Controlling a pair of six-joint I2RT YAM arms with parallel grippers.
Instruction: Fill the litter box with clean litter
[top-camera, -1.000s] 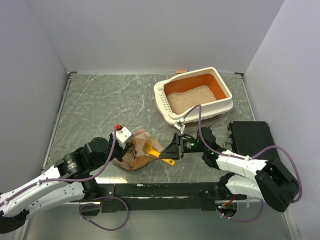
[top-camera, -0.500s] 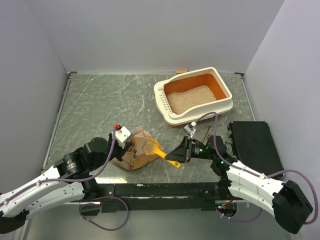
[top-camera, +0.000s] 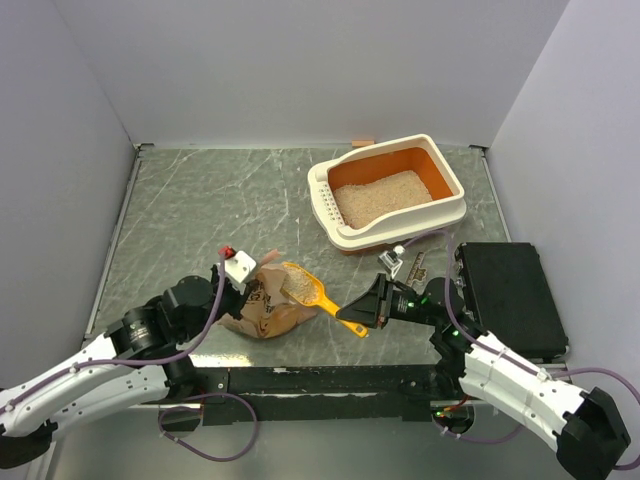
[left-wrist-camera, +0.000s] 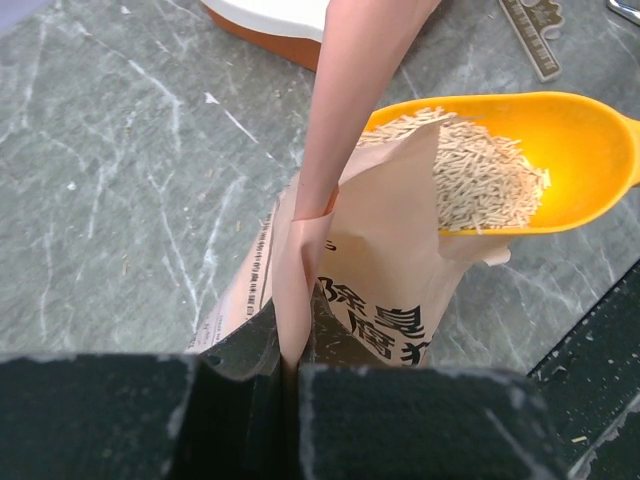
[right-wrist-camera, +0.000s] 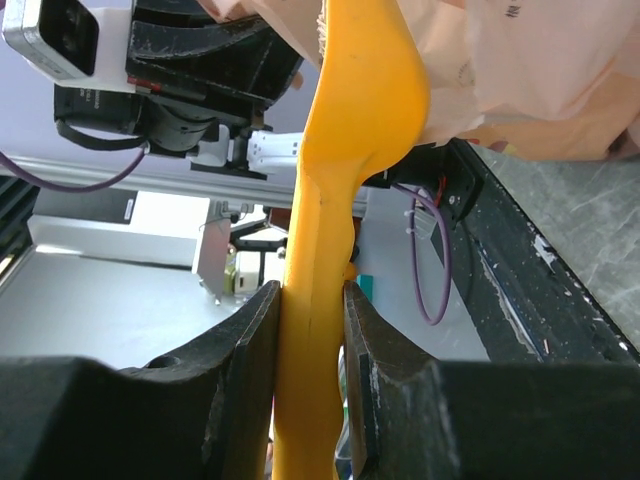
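The litter box, cream-white outside and orange inside, stands at the back right and holds a bed of clean litter. My left gripper is shut on the top edge of the tan paper bag, pinching its fold and holding the bag upright. My right gripper is shut on the handle of the yellow-orange scoop, its jaws clamped on the handle. The scoop sits at the bag's mouth with a load of litter in its bowl.
A flat black box lies at the right edge beside my right arm. A small flat grey tool lies between the litter box and the black box. A black rail runs along the table's near edge. Walls close the left, back and right.
My right gripper has drawn back to the right, pulling the scoop out of the bag with litter in it. My left gripper still holds the bag.
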